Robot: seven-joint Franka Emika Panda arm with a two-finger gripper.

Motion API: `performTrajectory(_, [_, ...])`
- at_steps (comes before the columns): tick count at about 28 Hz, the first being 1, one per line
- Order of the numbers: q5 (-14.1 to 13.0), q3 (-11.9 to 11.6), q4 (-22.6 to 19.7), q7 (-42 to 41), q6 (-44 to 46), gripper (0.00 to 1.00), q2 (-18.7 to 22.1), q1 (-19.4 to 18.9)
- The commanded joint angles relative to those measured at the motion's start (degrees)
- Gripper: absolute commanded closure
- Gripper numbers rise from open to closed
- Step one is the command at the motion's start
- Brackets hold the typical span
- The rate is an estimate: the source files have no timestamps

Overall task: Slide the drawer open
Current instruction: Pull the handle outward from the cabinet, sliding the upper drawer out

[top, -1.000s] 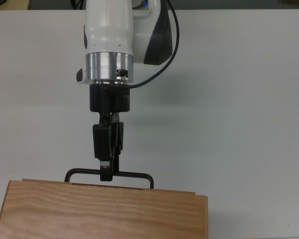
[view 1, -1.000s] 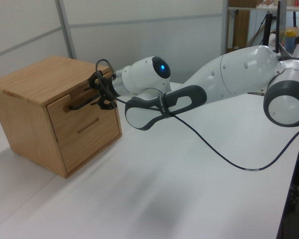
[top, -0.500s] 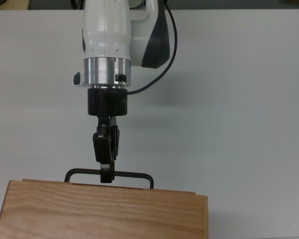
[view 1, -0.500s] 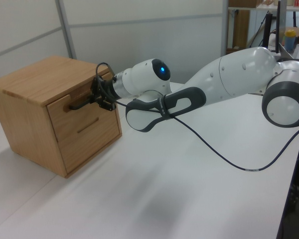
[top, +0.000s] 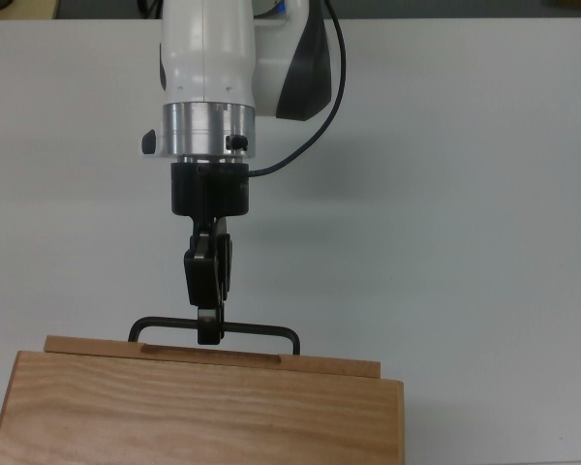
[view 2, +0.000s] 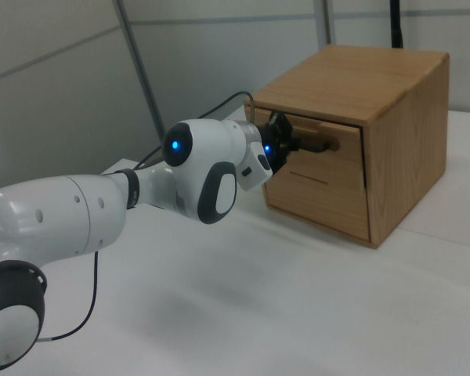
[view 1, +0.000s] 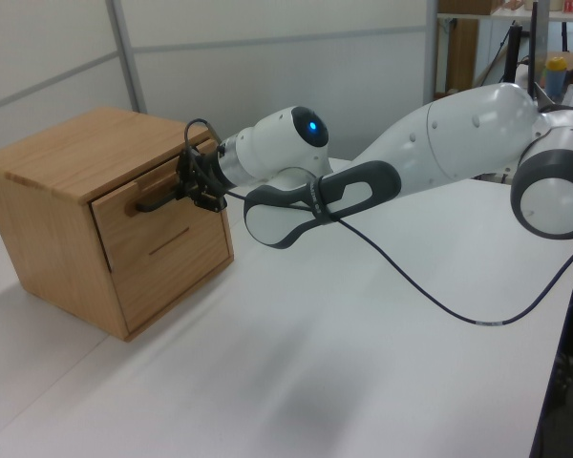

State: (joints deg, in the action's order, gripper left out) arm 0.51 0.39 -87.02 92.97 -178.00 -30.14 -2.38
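Directly ahead of the gripper (top: 209, 329) stands a wooden cabinet (view 1: 53, 200) on the white counter (top: 465, 194), and the gripper's two fingers are closed tightly around the thin black bar handle (top: 261, 330) of the upper drawer (view 1: 153, 196). Seen from the top view, the fingers clamp the bar a little toward the top view's left of the handle's middle, with the bar running out to either side of them and bending back at both ends into the drawer front. Just ahead of the gripper in the top view, a narrow strip of the drawer's pale front edge (top: 213, 353) juts out past the grained cabinet top (top: 194, 417), so the drawer sits slightly pulled out of its housing. The left view shows the same: the drawer's front panel stands a little proud of the cabinet face, with a dark gap along its upper edge, while below the gripper a second drawer front (view 1: 177, 258) with a slim dark slot lies flush. In the right view the gripper (view 2: 286, 145) reaches to the front of the cabinet's upper drawer, with the handle (view 2: 317, 145) between its fingers and the lower panel beneath. Behind the gripper the white arm (view 1: 430, 143) stretches back across the counter, a black cable (view 1: 430, 296) looping from the wrist down onto the surface.
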Motion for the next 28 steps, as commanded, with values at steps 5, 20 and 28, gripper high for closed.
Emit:
performTrajectory(5, [-0.2, -0.3, -8.5, -1.1, 2.1, 1.0, 6.1, -0.7])
performTrajectory(20, [0.2, -0.1, -18.2, -1.2, 2.2, 1.0, 13.4, -0.7])
performTrajectory(28, [0.1, 0.0, -22.3, -1.9, 2.3, 1.0, 16.3, -0.7])
